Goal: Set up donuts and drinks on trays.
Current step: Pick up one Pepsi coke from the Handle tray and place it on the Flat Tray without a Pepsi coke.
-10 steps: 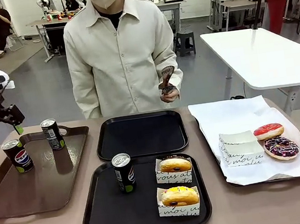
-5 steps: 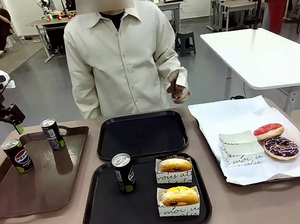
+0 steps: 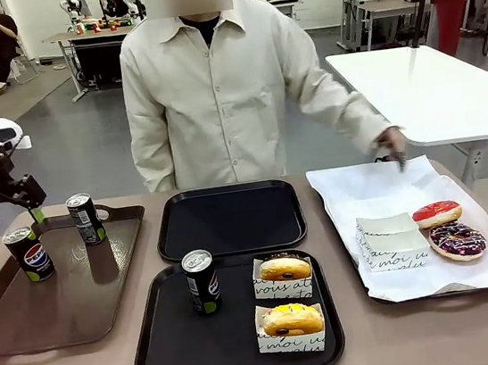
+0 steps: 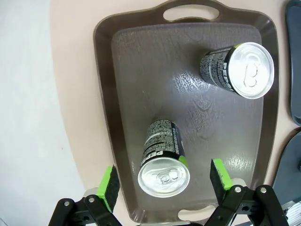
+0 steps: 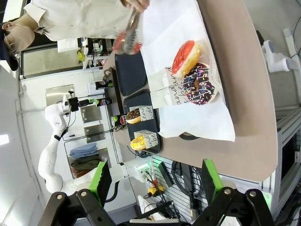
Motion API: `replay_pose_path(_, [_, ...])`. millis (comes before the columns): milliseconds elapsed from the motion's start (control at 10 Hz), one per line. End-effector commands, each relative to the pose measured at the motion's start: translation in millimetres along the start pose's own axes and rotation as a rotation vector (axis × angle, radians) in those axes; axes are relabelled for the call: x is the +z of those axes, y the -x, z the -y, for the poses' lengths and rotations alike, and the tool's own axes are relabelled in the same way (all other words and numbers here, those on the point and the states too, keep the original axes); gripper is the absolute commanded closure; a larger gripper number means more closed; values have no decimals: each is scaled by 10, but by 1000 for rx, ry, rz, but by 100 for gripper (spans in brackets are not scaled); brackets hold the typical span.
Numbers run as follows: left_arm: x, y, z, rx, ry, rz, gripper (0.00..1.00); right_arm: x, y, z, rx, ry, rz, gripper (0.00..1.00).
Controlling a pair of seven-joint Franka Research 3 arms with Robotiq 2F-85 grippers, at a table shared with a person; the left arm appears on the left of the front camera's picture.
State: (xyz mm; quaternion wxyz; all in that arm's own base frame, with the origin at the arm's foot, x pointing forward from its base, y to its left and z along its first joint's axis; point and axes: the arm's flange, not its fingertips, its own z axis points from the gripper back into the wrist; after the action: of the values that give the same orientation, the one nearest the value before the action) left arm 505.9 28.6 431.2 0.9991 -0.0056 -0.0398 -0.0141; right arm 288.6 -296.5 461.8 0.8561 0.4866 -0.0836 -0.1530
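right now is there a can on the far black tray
No, the far tray holds nothing, and the can stands on the near tray.

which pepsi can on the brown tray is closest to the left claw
The can by the brown tray's left rim: it shows between the open left claw's pads; the other can stands farther back.

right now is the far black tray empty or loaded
Empty. The far black tray has a bare surface; the near tray holds one can and two boxed donuts.
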Motion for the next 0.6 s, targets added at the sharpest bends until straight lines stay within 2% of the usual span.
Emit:
replay_pose_path(0, [-230,70,71,-39,-18,9,0,15,-12,-2,9,-24,6,0])
replay_pose_path(500, [-421,92,12,-56,-24,2,0,15,-12,-2,9,-24,6,0])
